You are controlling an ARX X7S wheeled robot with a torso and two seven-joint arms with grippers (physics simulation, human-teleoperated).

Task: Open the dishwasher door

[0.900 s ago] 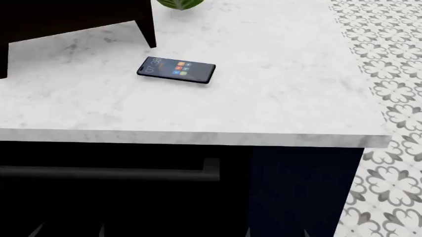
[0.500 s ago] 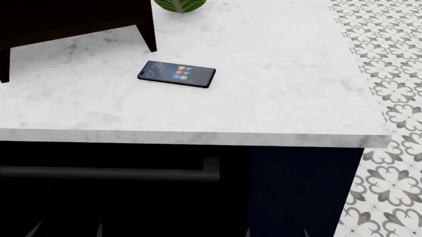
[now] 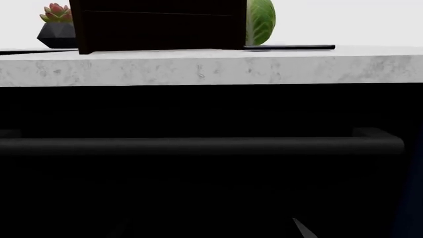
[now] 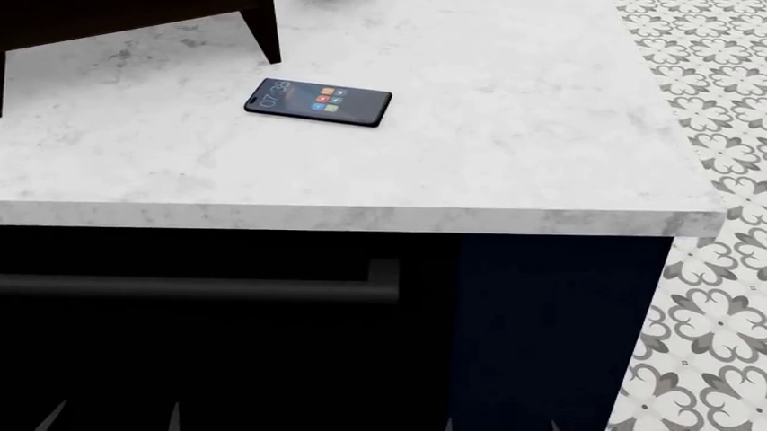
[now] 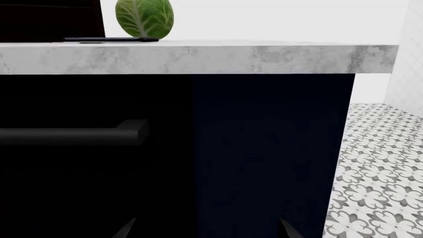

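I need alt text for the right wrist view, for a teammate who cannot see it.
A wide flat black dishwasher door with a long dark horizontal bar handle sits shut under a white marble countertop, beside a plain dark navy cabinet panel. Two dark fingertips of the right gripper show short of the door, holding nothing.

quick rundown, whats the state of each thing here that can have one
dishwasher door: shut, flush under the counter
bar handle: ungrasped
phone: flat on the countertop, screen lit
left gripper: open, off the handle
right gripper: open, holding nothing
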